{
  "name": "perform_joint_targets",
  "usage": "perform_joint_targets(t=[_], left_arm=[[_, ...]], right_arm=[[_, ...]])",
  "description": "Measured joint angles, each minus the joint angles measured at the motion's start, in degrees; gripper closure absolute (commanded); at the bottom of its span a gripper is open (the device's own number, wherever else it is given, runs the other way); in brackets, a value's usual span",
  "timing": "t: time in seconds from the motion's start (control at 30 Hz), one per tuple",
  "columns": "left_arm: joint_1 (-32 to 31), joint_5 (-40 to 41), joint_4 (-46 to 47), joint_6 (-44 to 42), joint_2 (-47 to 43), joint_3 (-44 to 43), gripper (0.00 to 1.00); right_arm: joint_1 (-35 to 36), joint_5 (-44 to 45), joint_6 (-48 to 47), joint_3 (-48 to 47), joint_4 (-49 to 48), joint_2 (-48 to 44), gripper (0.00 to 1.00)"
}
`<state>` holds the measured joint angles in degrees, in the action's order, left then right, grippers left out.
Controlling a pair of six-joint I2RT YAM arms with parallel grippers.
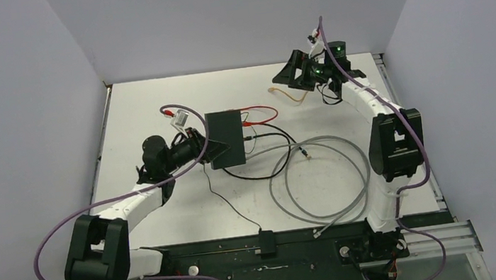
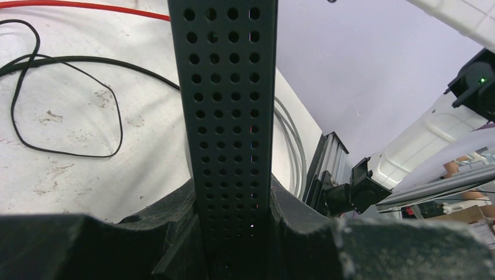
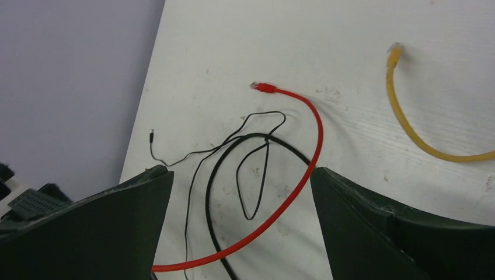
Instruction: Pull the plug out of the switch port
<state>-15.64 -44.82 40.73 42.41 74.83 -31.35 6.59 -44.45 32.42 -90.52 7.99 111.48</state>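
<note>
Left gripper (image 2: 233, 233) is clamping the switch (image 1: 226, 139) between its fingers; right gripper (image 3: 242, 221) is hovering wide open, empty, the yellow plug (image 3: 396, 51) lying loose ahead of its fingers.

Readable text: none, not in any of the three views.
White camera housing on the left gripper: sitting just left of the switch (image 1: 226, 139), with dark print on it that is too small to read.
Side of the switch: perforated face right up close in the left wrist view, no lettering to make out.
</note>
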Motion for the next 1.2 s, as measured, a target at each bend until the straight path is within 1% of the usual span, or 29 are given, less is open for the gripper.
perform_joint_targets(t=[0.2,0.33,0.53,0.67,0.87,1.2], left_arm=[[0.0,-1.2,5.75,5.11,3.93,-0.31,1.0],[0.0,-3.48,11.58,9.75,7.17,-0.46,1.0],[0.0,-7.48,25.46,18.88,12.39,-0.79,1.0],[0.0,-9.25,32.28,23.15,14.25,-0.94,1.0],[0.0,-10.67,36.02,25.0,14.25,-1.4,1.0],[0.0,-11.21,36.48,25.51,14.25,-1.49,1.0]], right_arm=[[0.72,-5.57,2.49,9.09,-6.1,-7.45,0.07],[1.51,-9.29,4.09,13.99,-9.55,-10.82,0.03],[5.16,-14.91,5.33,16.31,-13.35,-12.39,0.02],[7.58,-17.73,5.66,16.46,-14.62,-13.09,0.02],[9.51,-20.98,5.7,16.55,-15.21,-14.36,0.03],[9.99,-24.09,4.59,17.77,-14.8,-14.69,0.03]])
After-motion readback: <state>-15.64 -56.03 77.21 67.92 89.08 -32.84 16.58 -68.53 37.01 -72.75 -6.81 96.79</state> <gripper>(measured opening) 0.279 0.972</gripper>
